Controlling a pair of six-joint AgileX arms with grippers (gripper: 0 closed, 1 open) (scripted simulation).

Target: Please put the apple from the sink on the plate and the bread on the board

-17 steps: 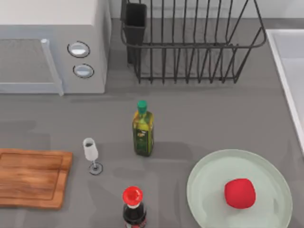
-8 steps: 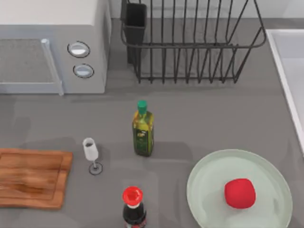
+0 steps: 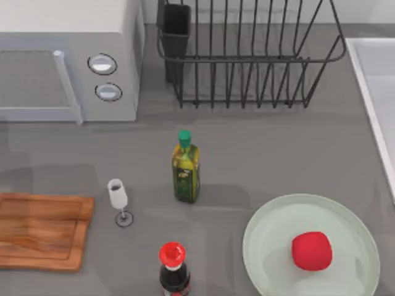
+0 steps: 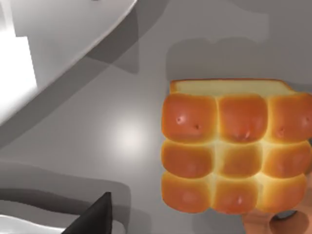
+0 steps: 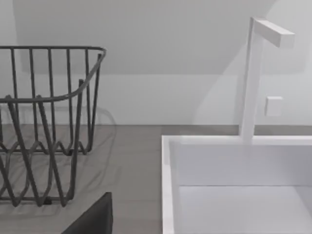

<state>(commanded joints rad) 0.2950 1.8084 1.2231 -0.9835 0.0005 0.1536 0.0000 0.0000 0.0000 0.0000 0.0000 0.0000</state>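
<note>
Nothing on the table has shifted | apple (image 3: 311,250) rests on plate (image 3: 310,246) | bread (image 4: 236,158) lies on grey counter below left wrist, board (image 3: 40,230) bare | descend centred over the loaf (grip its sides) | both grippers' finger state: cannot tell | sink (image 5: 234,185) cut off.
</note>
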